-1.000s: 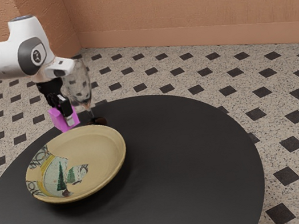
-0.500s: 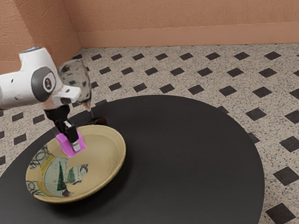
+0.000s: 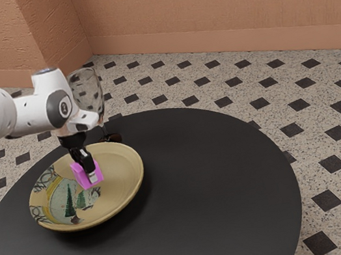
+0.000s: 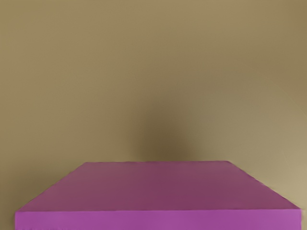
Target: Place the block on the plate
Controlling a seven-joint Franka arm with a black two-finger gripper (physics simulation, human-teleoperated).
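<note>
Hand [image 3: 90,174] low above plate [image 3: 124,176]

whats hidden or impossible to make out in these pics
Exterior view: whether the block touches the plate, its contact side turned away.
Exterior view: part of the glass, behind the arm.
Exterior view: the table's near side, cut off by the edge.
Wrist view: part of the block, cut off likewise.

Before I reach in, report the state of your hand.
Hand: closed, holding the pink block over the plate; whether the block touches it, I can't tell.
</note>
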